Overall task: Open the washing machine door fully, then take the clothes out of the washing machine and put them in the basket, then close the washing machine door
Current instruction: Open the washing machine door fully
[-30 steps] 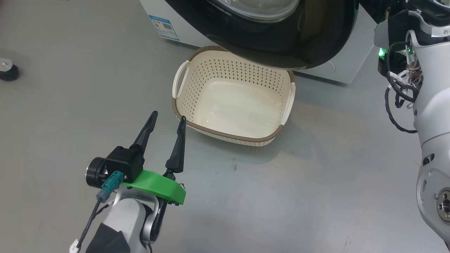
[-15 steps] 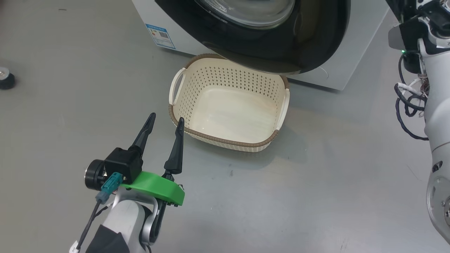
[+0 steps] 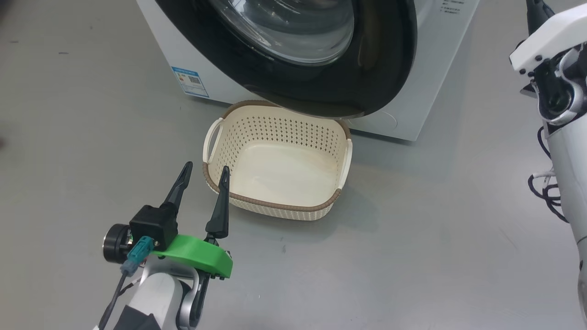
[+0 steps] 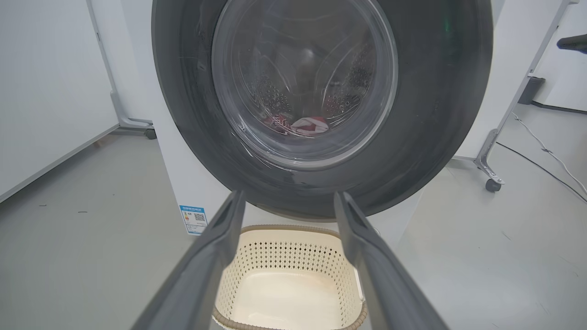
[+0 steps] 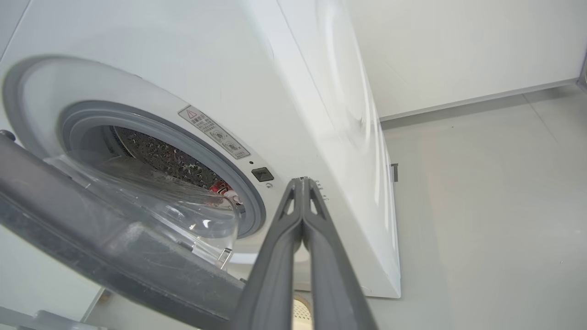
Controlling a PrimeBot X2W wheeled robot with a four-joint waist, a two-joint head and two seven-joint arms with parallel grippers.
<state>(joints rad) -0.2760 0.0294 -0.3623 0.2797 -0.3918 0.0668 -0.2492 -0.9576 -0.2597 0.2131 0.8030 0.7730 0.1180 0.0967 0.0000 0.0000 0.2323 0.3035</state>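
Bright red fabric clothes with white trim (image 4: 309,124) lie bunched low in the perforated steel drum (image 5: 151,149), seen through the glass in the left wrist view. I judge them soft, light, limp and not fragile. They will drape and could catch on the lip of the opening, so I'd pinch a raised fold of the heap, not a flat edge. Around the drum mouth is the grey rubber gasket (image 5: 137,118), set in the big white front-loading washing machine (image 3: 431,68). The large round washing machine door with glossy black rim and bulging clear glass bowl (image 3: 380,59) stands ajar, bowl out of the gasket, not fully open. It overhangs the back of the small cream perforated plastic basket with brown woven-look rim (image 3: 275,130), which sits empty on the grey floor (image 3: 412,252). The door reads stiff, hinged and fairly heavy, with a slick rim, so I'd push from behind its free latch edge, not pinch the gloss, and keep off the glass. The right gripper (image 5: 301,183) has its fingers pressed together, holds nothing, and points at the machine front just beside the opening. The left gripper (image 3: 206,166) has its jaws spread wide and empty, near the basket's left front corner.
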